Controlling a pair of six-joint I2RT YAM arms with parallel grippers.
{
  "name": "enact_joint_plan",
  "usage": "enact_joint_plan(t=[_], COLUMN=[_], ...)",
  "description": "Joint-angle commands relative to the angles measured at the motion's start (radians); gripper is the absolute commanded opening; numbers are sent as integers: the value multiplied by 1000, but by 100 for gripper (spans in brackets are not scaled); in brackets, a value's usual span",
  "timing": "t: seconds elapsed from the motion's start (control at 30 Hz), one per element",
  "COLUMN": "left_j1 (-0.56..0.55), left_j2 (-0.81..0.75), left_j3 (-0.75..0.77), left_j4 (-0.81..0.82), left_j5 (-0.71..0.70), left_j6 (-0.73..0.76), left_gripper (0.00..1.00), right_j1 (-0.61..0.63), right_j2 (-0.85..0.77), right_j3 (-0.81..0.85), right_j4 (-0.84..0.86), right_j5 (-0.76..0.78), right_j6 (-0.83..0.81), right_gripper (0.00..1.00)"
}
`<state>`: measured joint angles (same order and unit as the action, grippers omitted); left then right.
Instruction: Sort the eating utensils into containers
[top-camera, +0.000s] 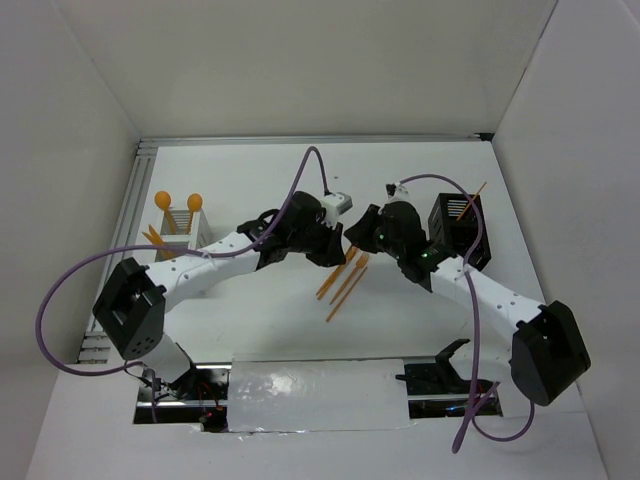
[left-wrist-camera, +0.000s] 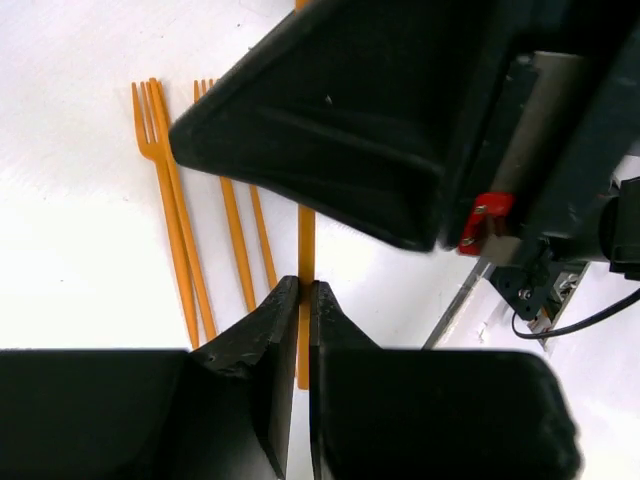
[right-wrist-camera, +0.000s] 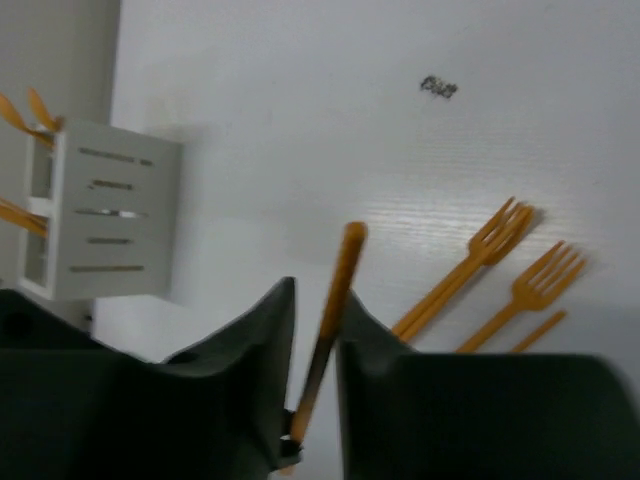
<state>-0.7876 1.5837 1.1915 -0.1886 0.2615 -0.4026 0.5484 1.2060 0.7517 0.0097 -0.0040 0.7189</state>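
Thin orange plastic utensil (left-wrist-camera: 306, 240) clamped in left claw (left-wrist-camera: 304, 288) tips, above bench (top-camera: 250, 325) centre; far end between right claw (right-wrist-camera: 318, 300) fingers, grip unclear.

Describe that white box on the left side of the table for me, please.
The white caddy is a small rectangular box, plastic by the look, standing upright near the left edge of the table. Its side wall has thin horizontal slots, and its top is open in compartments. Two orange spoons stand in it, round bowls up; more orange tips poke out on one side. It touches only the table and those utensils.
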Motion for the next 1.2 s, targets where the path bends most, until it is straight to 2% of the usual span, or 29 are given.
enact_joint_plan(t=[0.0,0.03,0.07,0.1,0.17,0.2,0.27,0.47,0.57,0.67,0.8,0.9,1.17], left_j1=[-7,-6,-6,-6,-4,-1,16,103,140,186,191,192,192], left_j2=[-48,-45,-50,-50,-79,-79,-105,-207,-237,-240,-209,-171,-148], left_j3=[13,16,14,14,2,0,-4,-94,-151,-202,-239,-237,-253], left_j4=[55,49,46,51,51,51,32,38,51,69,100,95,104], left_j5=[35,33,32,31,18,13,8,44,70,116,154,130,101], left_j6=[-16,-18,-19,-19,-24,-24,-28,-15,1,10,28,21,19], left_gripper=[0,0,3,22,52,71,99,100,100,100,100,100,100], right_j1=[10,10,12,8,4,-7,-49,-226,-295,-390,-546,-625,-711], right_j2=[-3,-3,-9,-22,-40,-57,-72,-126,-138,-146,-125,-71,10], right_j3=[38,38,49,49,78,89,132,260,284,258,239,252,199], right_j4=[40,29,16,-6,-34,-77,-112,-162,-110,-10,67,78,203], right_j5=[97,110,127,162,203,257,300,421,507,516,382,352,272], right_j6=[5,5,-4,-10,-45,-68,-126,-320,-424,-513,-585,-595,-616], right_gripper=[18,0,0,0,0,0,0,0,0,0,0,0,0])
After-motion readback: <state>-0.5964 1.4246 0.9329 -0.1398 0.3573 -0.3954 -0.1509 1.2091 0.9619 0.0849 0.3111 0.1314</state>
